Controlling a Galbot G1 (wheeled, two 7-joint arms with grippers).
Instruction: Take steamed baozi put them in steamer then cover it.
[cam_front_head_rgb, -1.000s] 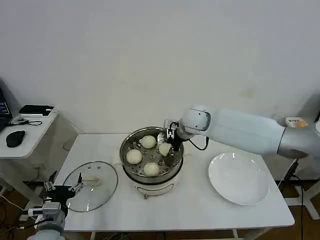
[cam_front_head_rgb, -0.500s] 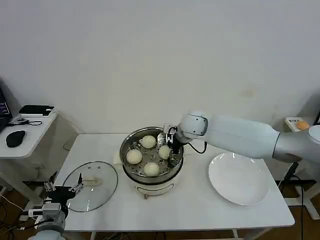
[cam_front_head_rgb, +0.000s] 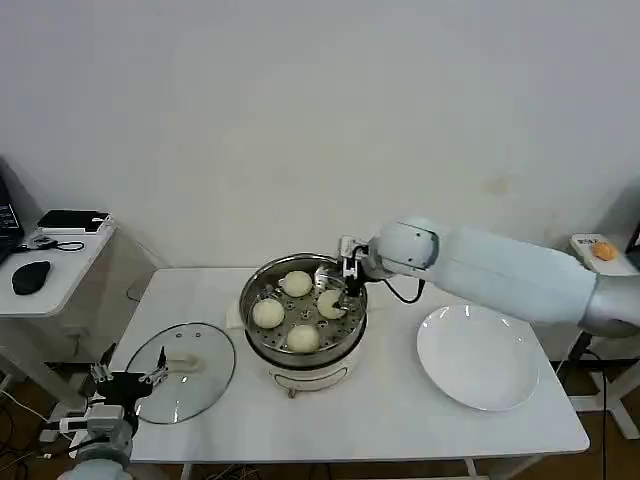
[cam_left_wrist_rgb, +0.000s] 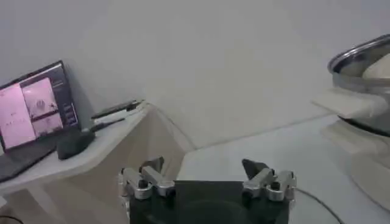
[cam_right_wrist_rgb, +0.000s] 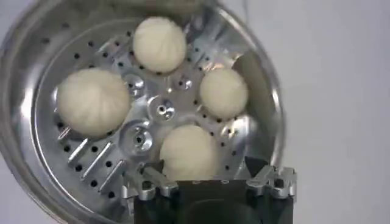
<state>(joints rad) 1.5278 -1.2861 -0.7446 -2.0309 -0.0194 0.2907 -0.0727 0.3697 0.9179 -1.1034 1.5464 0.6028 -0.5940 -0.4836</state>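
Four steamed baozi (cam_front_head_rgb: 297, 310) in steamer (cam_front_head_rgb: 262, 345), beneath open right tool (cam_front_head_rgb: 350, 282).

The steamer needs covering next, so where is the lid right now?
In the head view the lid lies flat on the table to the left of the steamer, just ahead of the left pincer.

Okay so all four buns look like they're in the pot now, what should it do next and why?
Probably lift the right gripper clear of the steamer so the lid can go on. All four baozi sit on the tray, its fingers are open and empty, the plate is bare, and the glass lid lies by the left gripper.
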